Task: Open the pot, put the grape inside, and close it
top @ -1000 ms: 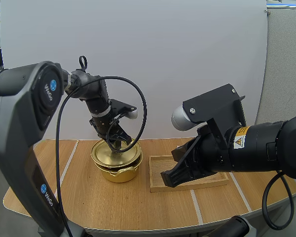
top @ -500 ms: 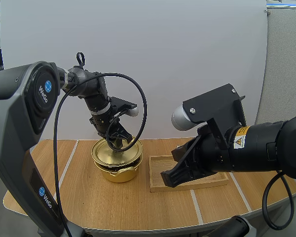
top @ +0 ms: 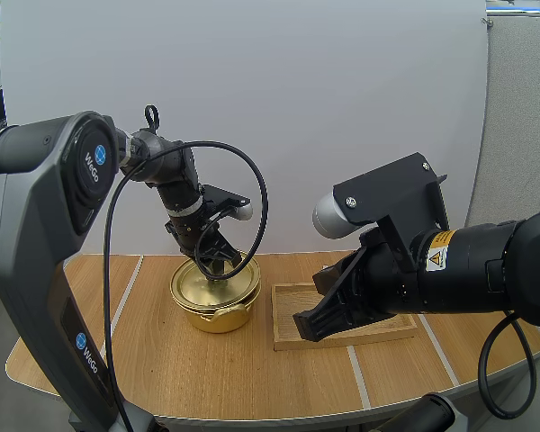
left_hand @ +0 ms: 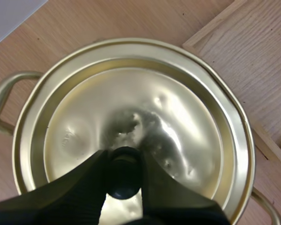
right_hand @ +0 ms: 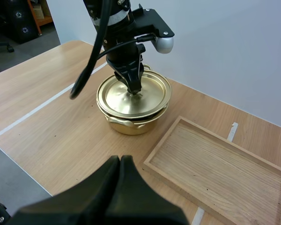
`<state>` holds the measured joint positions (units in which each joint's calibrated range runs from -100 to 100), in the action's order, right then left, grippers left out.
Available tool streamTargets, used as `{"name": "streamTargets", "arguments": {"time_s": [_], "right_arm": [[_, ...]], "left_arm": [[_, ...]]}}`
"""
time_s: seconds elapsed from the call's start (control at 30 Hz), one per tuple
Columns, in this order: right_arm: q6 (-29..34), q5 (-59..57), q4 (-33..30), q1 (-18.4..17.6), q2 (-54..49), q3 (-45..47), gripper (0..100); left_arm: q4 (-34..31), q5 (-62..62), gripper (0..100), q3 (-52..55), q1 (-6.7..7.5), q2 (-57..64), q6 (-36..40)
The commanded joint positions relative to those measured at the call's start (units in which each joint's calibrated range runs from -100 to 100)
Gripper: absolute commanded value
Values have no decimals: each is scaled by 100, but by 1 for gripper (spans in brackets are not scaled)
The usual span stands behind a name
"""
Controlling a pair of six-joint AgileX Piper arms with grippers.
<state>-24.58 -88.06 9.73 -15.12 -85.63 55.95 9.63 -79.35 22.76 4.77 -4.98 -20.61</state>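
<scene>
The left pincer point(left_hand: 124, 174) clamps the black knob point(left_hand: 124, 180) of the golden metal lid point(left_hand: 178, 122) atop its round golden pot point(top: 218, 317), while the right pincer point(right_hand: 120, 160) hangs closed and empty near the rectangular wooden tray point(right_hand: 215, 164).

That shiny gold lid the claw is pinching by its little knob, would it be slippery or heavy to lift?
Probably light: the lid looks like thin, dented metal. Its glossy surface seems slippery, so the left claw pinching the black knob is likely safer. Held there, it may swing.

Shiny gold round metal pot point(top: 218, 317), its domed lid point(left_hand: 178, 117) matching gold; small round knob point(left_hand: 124, 176) black. Shallow rectangular wooden tray point(right_hand: 215, 168) pale, grained. Bench point(top: 162, 360) light wood, white stripes.
</scene>
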Motion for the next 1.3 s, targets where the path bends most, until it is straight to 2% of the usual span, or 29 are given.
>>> {"name": "streamTargets", "arguments": {"time_s": [0.0, 0.53, 0.63, 0.8, 0.87, 1.27], "right_arm": [[-36, -28, -21, 19, 2, 1, 0], [-36, -28, -21, 19, 2, 1, 0], [-36, -28, -21, 19, 2, 1, 0], [-36, -28, -21, 19, 2, 1, 0], [-36, -28, -21, 19, 2, 1, 0], [-36, -28, -21, 19, 2, 1, 0]], "left_arm": [[37, 150, 0, 41, 19, -269, -12], [-70, 130, 2, 41, 19, -323, -12], [-70, 130, 19, 41, 19, -323, -12], [-59, 2, 75, 41, 19, -283, -12], [-48, 2, 88, 41, 19, -248, -12], [-25, -238, 90, -155, 19, 678, -12]]}}
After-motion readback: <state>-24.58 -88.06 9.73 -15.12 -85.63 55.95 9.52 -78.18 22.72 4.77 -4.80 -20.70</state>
